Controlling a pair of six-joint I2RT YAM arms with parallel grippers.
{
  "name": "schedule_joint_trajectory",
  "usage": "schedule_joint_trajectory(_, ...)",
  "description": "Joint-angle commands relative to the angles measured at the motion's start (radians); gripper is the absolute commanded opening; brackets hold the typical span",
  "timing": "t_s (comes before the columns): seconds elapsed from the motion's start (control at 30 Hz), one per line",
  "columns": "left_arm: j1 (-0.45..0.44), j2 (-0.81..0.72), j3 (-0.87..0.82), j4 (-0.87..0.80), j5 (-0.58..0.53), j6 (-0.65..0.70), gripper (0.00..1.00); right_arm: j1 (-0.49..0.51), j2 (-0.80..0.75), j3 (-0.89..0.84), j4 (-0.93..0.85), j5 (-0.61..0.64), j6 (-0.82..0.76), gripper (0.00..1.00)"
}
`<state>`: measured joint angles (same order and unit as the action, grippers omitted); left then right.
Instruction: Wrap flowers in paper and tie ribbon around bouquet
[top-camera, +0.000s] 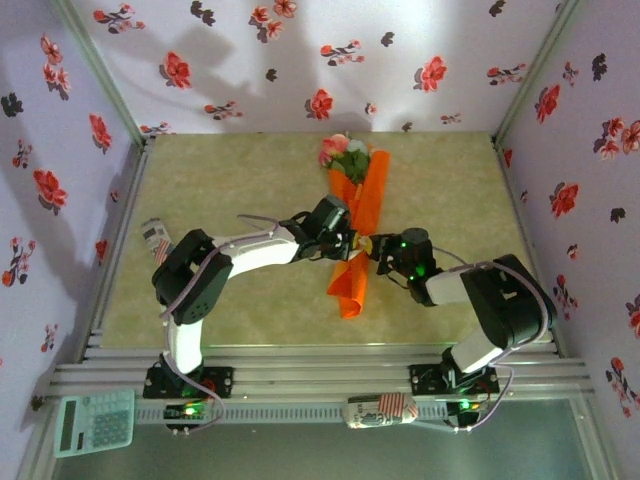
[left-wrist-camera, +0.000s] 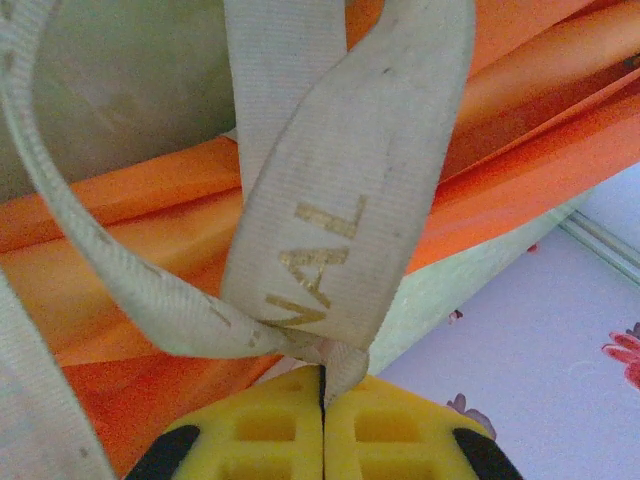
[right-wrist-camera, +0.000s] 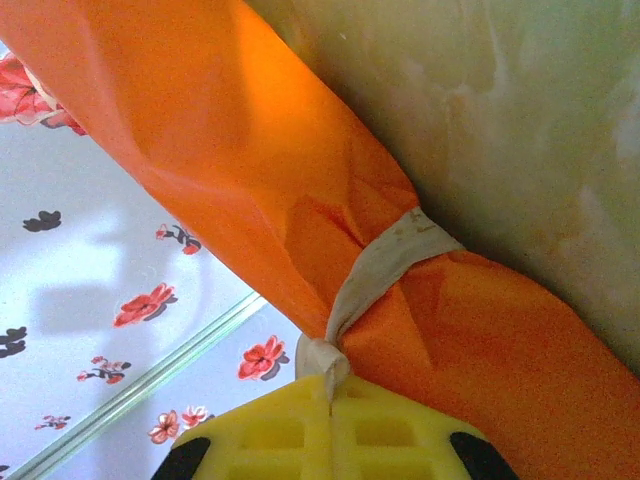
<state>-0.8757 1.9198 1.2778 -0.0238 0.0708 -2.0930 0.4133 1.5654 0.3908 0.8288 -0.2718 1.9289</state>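
Top external: bouquet lying centred on the mat, blooms toward the far wall, bare surface open on both sides. Both arms bent inward, meeting at its waist. Left gripper pinched tight on woven cream ribbon, loop slack over creased orange paper. Right gripper clamped on ribbon tail beside the cinched band.

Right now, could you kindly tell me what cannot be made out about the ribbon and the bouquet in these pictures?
- Top external: the ribbon around the bouquet is hidden under the left claw and right claw, which meet there.
- Left wrist: its loops run off the top and left edges, and its print is partly folded away.
- Right wrist: the band passes behind the paper, and any knot is tucked into the shut claw.
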Motion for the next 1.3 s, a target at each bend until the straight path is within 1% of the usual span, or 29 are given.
schedule_joint_trajectory(0.0,0.004,0.001,-0.010,0.015,0.011,-0.348,0.04,0.008,0.016,0.011,0.074,0.017,0.021,0.24)
schedule_joint_trajectory(0.07,0.003,-0.002,-0.014,0.016,0.009,-0.345,0.03,0.009,0.010,0.020,0.068,0.015,0.021,0.32)
schedule_joint_trajectory(0.17,0.006,0.001,-0.012,0.026,0.009,-0.332,0.02,0.010,-0.015,0.035,0.029,0.007,0.015,0.37)
schedule_joint_trajectory(0.37,0.009,0.014,0.006,0.033,0.020,-0.301,0.01,0.012,-0.044,0.053,-0.010,0.008,0.009,0.40)
schedule_joint_trajectory(0.47,0.012,0.009,0.004,0.025,0.021,-0.293,0.02,0.010,-0.048,0.059,-0.024,-0.020,0.017,0.39)
schedule_joint_trajectory(0.53,0.018,0.005,0.001,0.024,0.021,-0.283,0.02,0.009,-0.085,0.040,-0.054,-0.022,0.011,0.41)
schedule_joint_trajectory(0.6,0.023,0.004,-0.001,0.022,0.019,-0.272,0.02,-0.002,-0.146,0.030,-0.167,-0.039,-0.033,0.42)
schedule_joint_trajectory(0.7,0.028,0.007,0.005,0.025,0.018,-0.261,0.02,-0.050,-0.249,0.054,-0.439,-0.076,-0.156,0.45)
schedule_joint_trajectory(0.77,0.032,0.008,0.006,0.029,0.018,-0.258,0.02,-0.094,-0.291,0.070,-0.544,-0.086,-0.227,0.47)
schedule_joint_trajectory(0.87,0.034,0.012,0.005,0.040,0.018,-0.255,0.02,-0.140,-0.262,0.104,-0.595,-0.139,-0.270,0.47)
schedule_joint_trajectory(1.1,0.037,0.019,0.017,0.039,0.026,-0.242,0.03,-0.146,-0.119,0.170,-0.512,-0.169,-0.263,0.45)
schedule_joint_trajectory(1.23,0.037,0.020,0.020,0.041,0.029,-0.240,0.04,-0.146,-0.067,0.209,-0.488,-0.173,-0.260,0.37)
schedule_joint_trajectory(1.27,0.038,0.018,0.020,0.040,0.030,-0.239,0.04,-0.146,-0.056,0.216,-0.485,-0.175,-0.262,0.37)
